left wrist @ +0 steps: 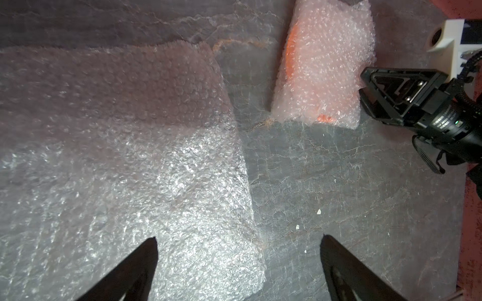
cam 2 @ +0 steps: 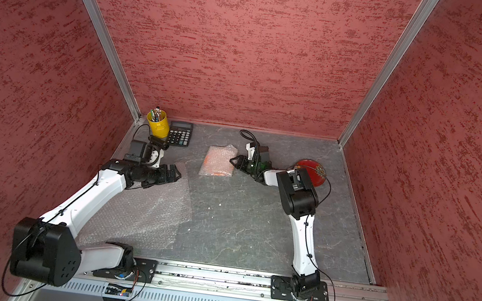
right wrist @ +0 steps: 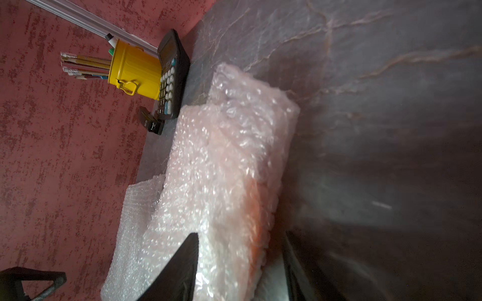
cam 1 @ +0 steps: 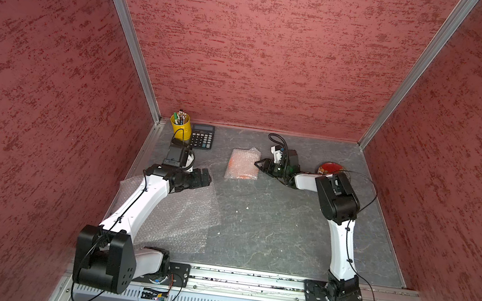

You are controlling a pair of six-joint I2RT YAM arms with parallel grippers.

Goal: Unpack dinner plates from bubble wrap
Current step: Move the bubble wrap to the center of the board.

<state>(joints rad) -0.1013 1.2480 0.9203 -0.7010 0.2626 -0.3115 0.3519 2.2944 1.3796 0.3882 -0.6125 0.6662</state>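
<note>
Right wrist view: right fingers (right wrist: 180,265) straddle the bubble-wrapped orange plate (right wrist: 221,169), grip unclear. Left fingers (left wrist: 140,268) gape empty, farther off.

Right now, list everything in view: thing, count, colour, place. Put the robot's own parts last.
bubble wrap bundle: one, whitish, table's rear middle
orange plate: one, orange, inside the bundle, mostly hidden
flat bubble wrap sheet: one or more layers, clear, under the left arm
red flowered plate: one, red, rear right, partly behind the right arm
yellow cup: one, yellow, rear left corner
pencils: several, mixed, in the cup
calculator: one, black, beside the cup
white specks: a few, mid-table
table: grey stone pattern
walls: three, mottled red
arms: two, white and black
left gripper: black, open, over the sheet's edge
right gripper: black, at the bundle's edge, grip unclear
</note>
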